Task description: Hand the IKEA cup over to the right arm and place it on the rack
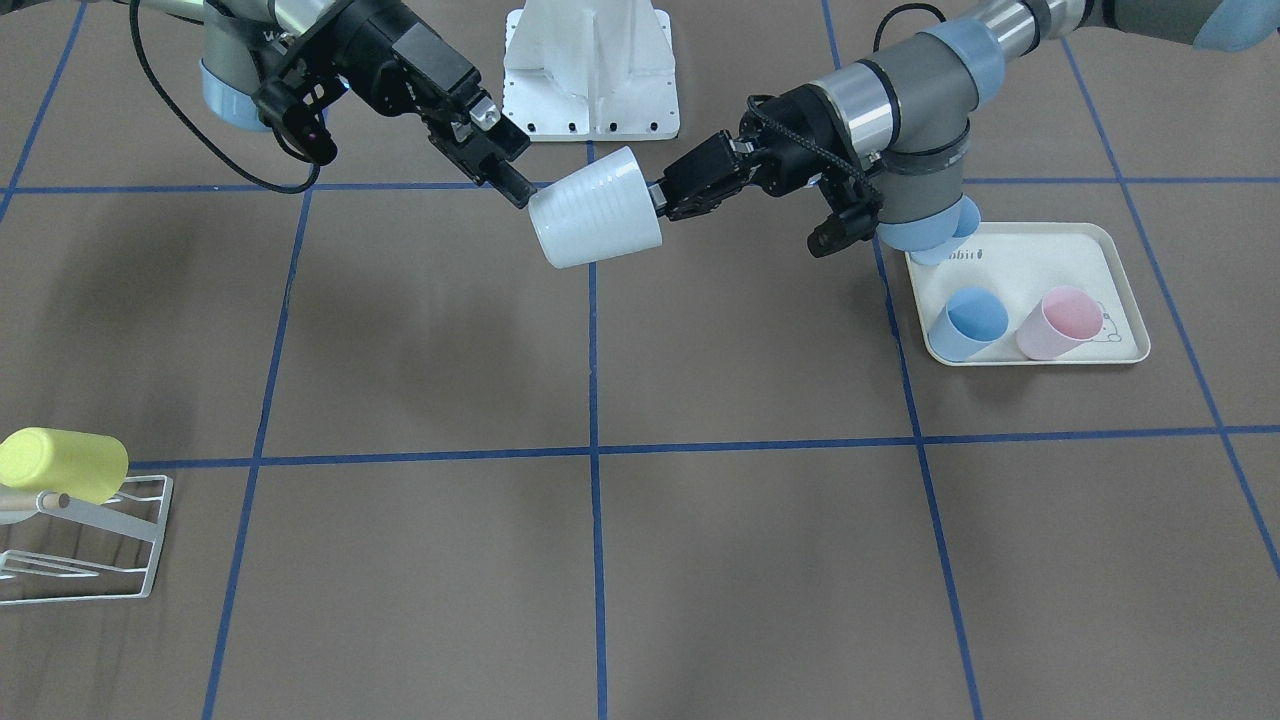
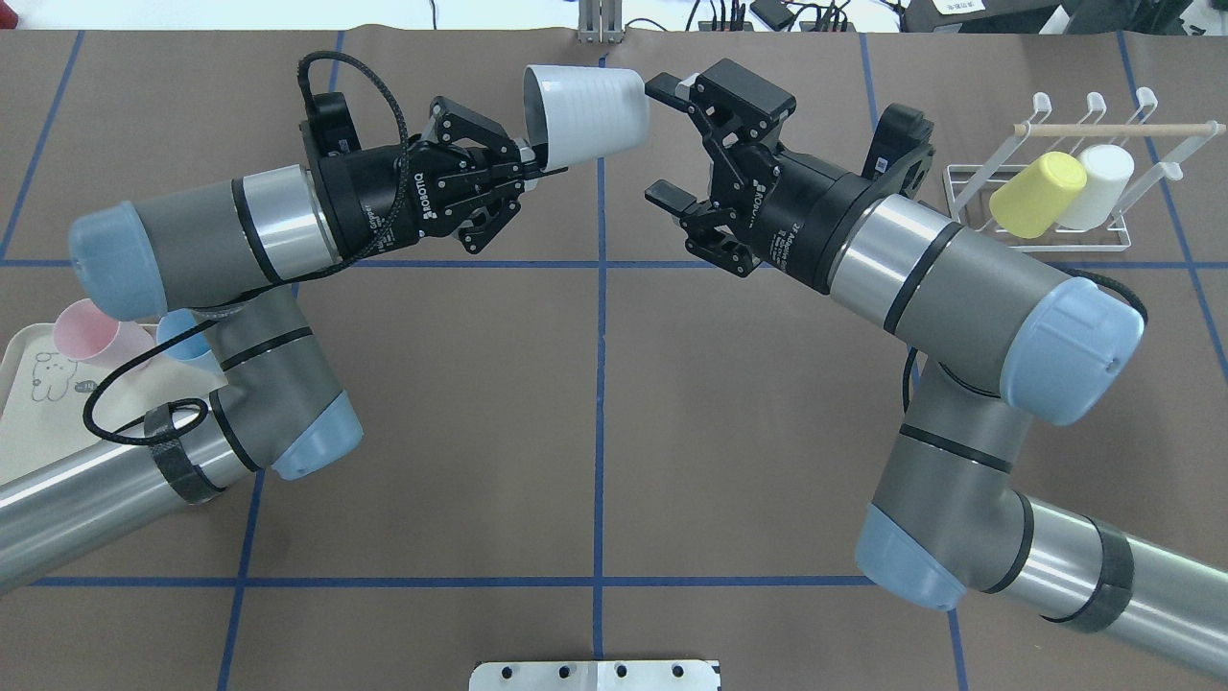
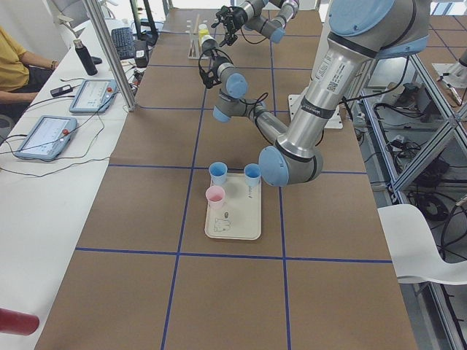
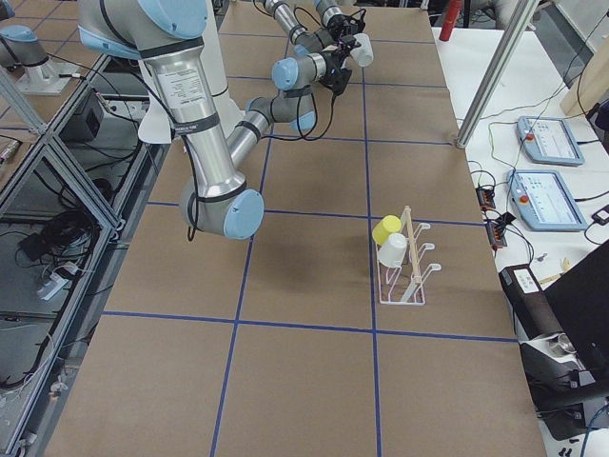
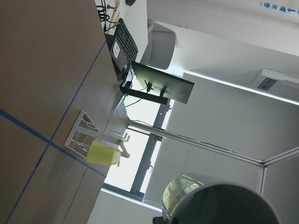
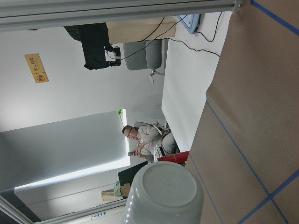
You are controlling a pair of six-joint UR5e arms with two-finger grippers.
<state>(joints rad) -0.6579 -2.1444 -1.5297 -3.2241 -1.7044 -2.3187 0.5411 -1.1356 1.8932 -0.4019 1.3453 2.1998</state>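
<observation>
Left gripper [image 2: 537, 163] is holding the white cup [image 2: 590, 110] in mid-air, facing the right gripper [image 2: 660, 140].
The left gripper, lettered ROBOTIQ, is pinching the cup's rim, one finger inside the mouth, with the cup tilted above the table [image 2: 595, 432]. The right gripper, also lettered ROBOTIQ, is standing wide open with nothing held, one fingertip just beside the cup's base. The rack [image 2: 1113, 128] is carrying a yellow cup [image 2: 1036, 192] and another white one [image 2: 1103, 178]. The tray [image 1: 1050, 250] is showing the letters "bbit".

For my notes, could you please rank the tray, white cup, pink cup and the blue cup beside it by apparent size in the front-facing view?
tray
white cup (aloft, nearer camera)
pink cup and blue cup, alike
</observation>
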